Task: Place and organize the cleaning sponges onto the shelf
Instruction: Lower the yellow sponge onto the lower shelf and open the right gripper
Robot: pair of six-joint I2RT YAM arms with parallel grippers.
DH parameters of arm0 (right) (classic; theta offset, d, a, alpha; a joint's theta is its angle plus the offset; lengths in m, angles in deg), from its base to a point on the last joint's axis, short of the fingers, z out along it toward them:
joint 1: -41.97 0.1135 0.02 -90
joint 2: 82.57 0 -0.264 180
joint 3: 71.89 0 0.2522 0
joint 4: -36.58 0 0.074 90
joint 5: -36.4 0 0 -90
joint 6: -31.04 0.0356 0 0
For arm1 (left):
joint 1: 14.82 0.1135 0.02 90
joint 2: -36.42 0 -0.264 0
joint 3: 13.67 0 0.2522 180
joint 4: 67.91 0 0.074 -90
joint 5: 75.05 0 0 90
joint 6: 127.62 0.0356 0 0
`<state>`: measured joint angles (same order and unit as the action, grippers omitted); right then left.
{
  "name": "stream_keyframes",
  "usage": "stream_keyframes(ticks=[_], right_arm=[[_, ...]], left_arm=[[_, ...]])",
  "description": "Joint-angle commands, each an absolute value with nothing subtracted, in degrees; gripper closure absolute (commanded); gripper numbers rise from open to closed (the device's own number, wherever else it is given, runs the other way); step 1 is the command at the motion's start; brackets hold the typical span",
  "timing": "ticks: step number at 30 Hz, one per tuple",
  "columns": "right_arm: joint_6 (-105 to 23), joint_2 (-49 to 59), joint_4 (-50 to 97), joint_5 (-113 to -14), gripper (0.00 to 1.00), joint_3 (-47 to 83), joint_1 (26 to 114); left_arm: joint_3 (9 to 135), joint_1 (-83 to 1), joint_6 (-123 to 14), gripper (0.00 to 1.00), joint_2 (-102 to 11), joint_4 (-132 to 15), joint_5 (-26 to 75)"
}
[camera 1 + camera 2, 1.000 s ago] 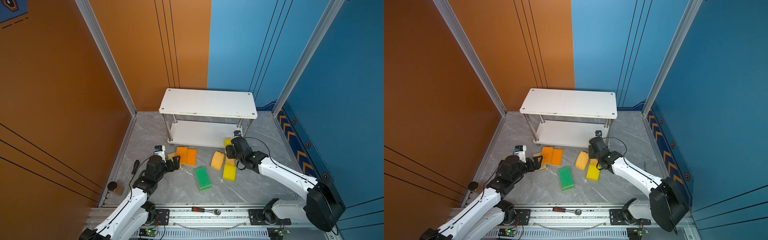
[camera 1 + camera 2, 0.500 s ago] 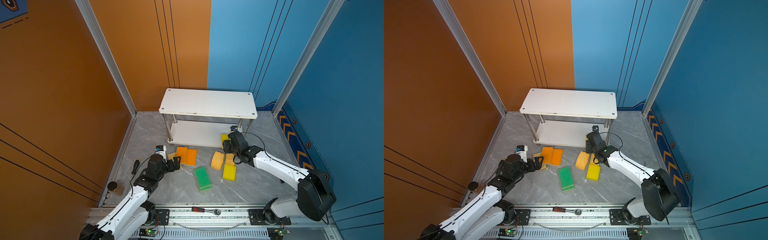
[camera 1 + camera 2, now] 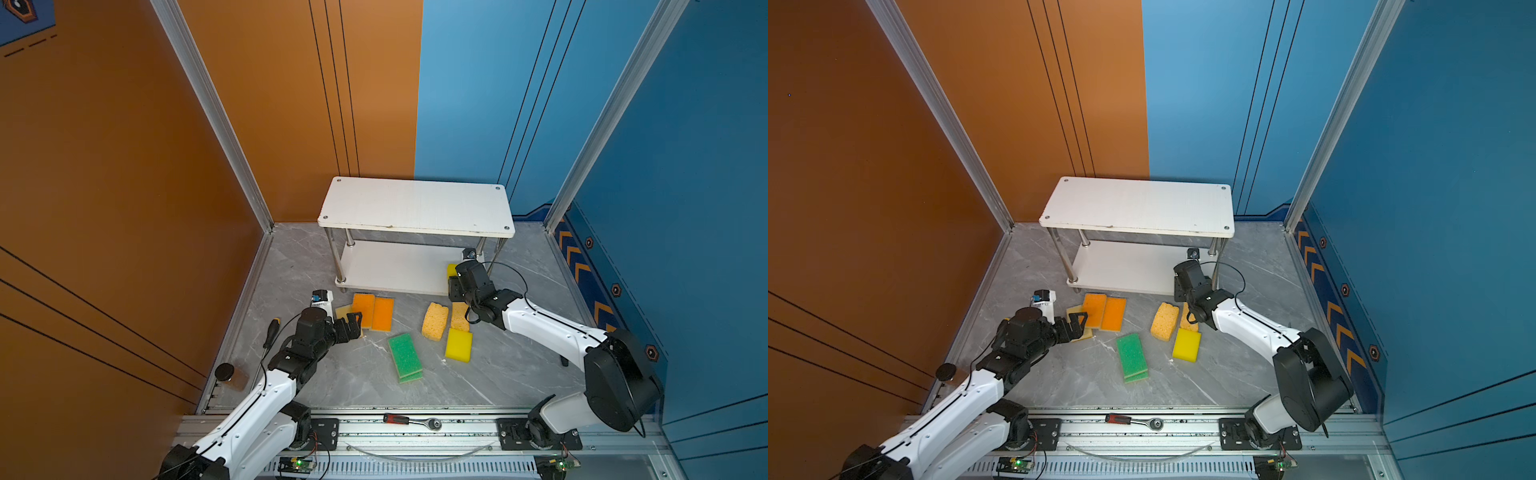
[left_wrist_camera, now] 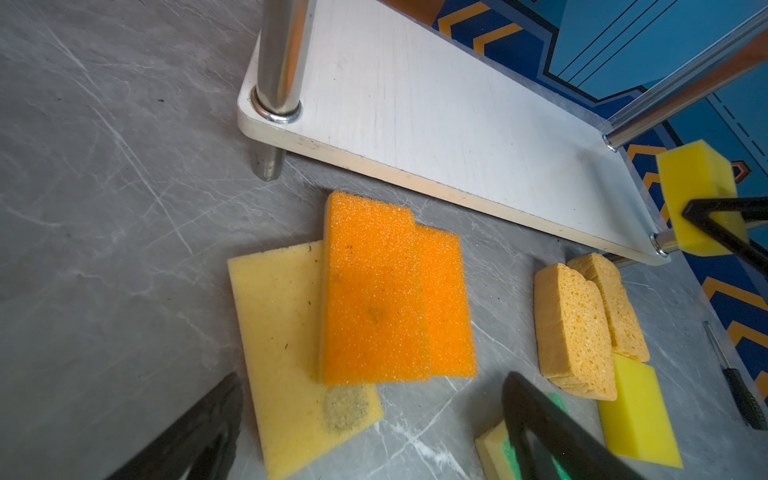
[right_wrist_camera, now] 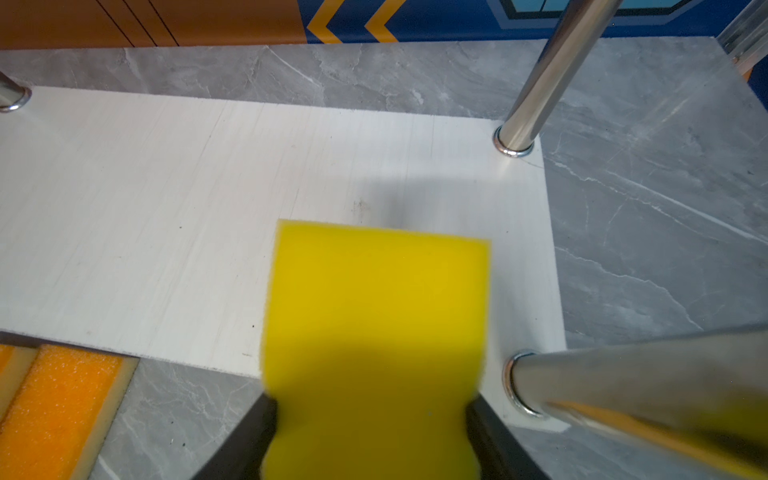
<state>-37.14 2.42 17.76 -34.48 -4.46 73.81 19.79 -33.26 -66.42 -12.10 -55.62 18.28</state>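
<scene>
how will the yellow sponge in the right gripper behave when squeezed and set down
Probably soft: the yellow sponge pinches inward where the right gripper clamps it. Likely light, since it juts out without drooping. Flat-sided, so it should rest on the shelf without rolling.

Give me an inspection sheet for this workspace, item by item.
Surface: grey marbled tabletop, no spills seen.
Job's things: shelf boards bare; eight sponges on the tabletop: orange group of three, green stack, porous pair, loose yellow sponge.
Clutter: screwdriver and jar at the left edge; ratchet on the front rail.
Grippers: left tool open at the orange group; right tool shut on held yellow sponge over the lower board's right end.
Cables: black cable loops off the right wrist.
Surroundings: orange panel, blue panel behind.
</scene>
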Motion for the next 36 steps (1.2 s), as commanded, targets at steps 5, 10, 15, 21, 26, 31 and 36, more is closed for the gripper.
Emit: stream_keyframes(ticks=[5,10,15,21,26,31,36], right_arm=[[-37.1,3.4,23.9,-30.2,0.42,-6.9,73.4],[-37.4,5.2,25.1,-29.0,0.41,-6.9,73.1],[-37.7,7.4,26.2,-28.5,0.41,-6.6,72.9],[-38.2,9.4,27.8,-28.3,0.41,-6.8,72.6],[-38.5,10.9,28.5,-28.0,0.41,-6.6,72.3],[-38.5,12.0,29.1,-28.3,0.41,-6.4,71.7],[-38.3,12.8,29.6,-28.9,0.4,-6.4,71.5]], left_arm=[[21.2,-33.4,-66.1,0.02,-12.7,-55.4,18.8],[21.9,-33.5,-65.9,0.02,-13.6,-55.2,19.1],[22.1,-33.6,-66.3,0.02,-14.2,-55.2,19.1],[22.7,-33.8,-66.6,0.02,-14.4,-55.1,19.2],[23.3,-33.9,-66.5,0.02,-14.8,-54.5,19.0],[23.7,-34.0,-66.6,0.02,-15.4,-54.3,18.9],[24.2,-34.2,-66.6,0.02,-15.9,-54.2,19.0]])
